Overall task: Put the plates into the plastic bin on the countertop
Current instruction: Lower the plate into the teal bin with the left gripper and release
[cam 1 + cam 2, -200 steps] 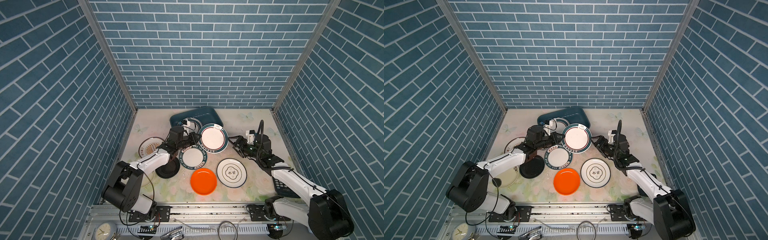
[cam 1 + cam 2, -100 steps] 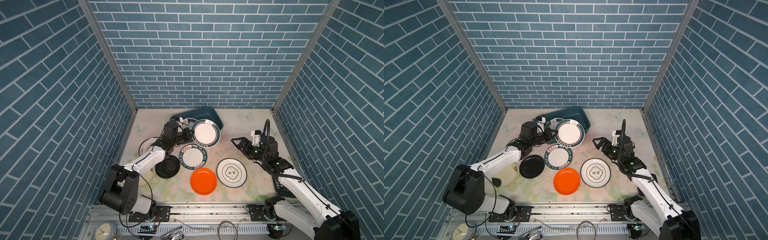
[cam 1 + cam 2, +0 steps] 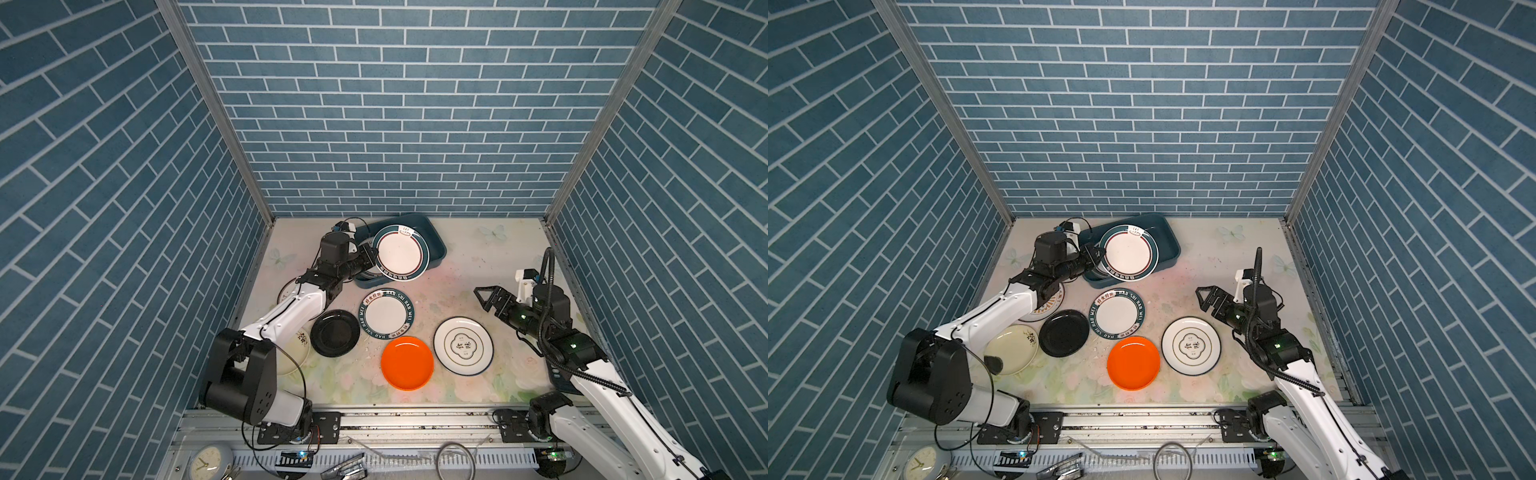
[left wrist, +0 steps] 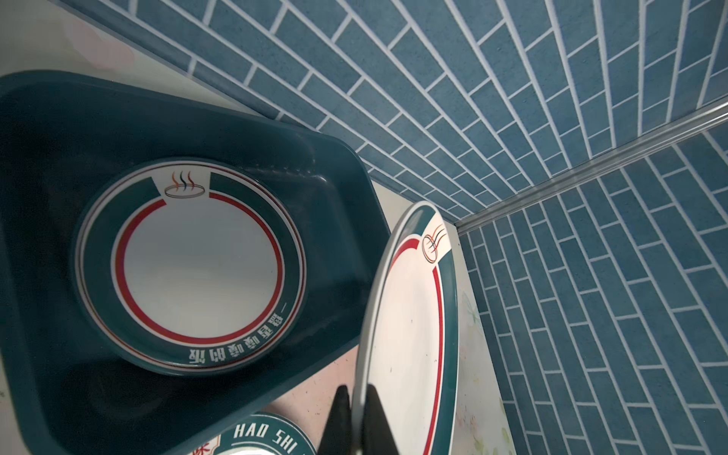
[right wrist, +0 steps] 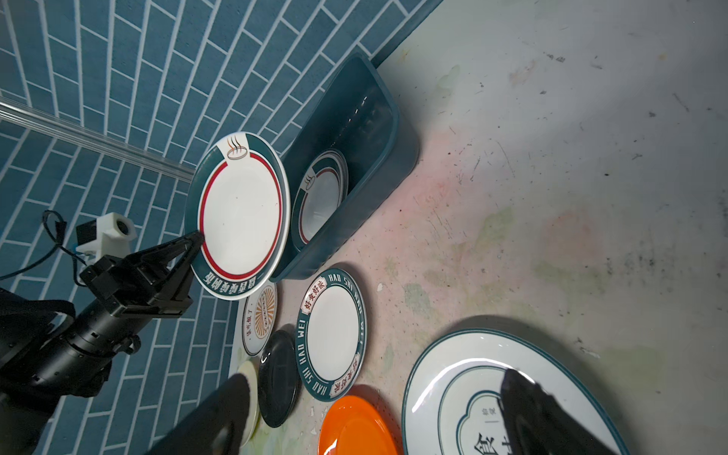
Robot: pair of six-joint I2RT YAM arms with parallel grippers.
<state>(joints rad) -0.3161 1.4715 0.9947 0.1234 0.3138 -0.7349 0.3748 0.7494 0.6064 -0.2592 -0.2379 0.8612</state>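
Left wrist view is showing you the left end effector (image 4: 357, 394) gripping a teal-rimmed plate (image 4: 409, 335) over the bin (image 4: 335, 177), back centre on the table (image 3: 478, 257); your right end effector (image 3: 483, 299) is hanging open.

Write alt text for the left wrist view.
The left gripper pinches the rim of a teal-rimmed plate, held on edge by the bin. A matching plate lies flat in the bin; blue brick walls rise behind.

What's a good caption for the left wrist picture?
Left fingers pinch a teal-rimmed plate near the plastic bin holding a matching plate.
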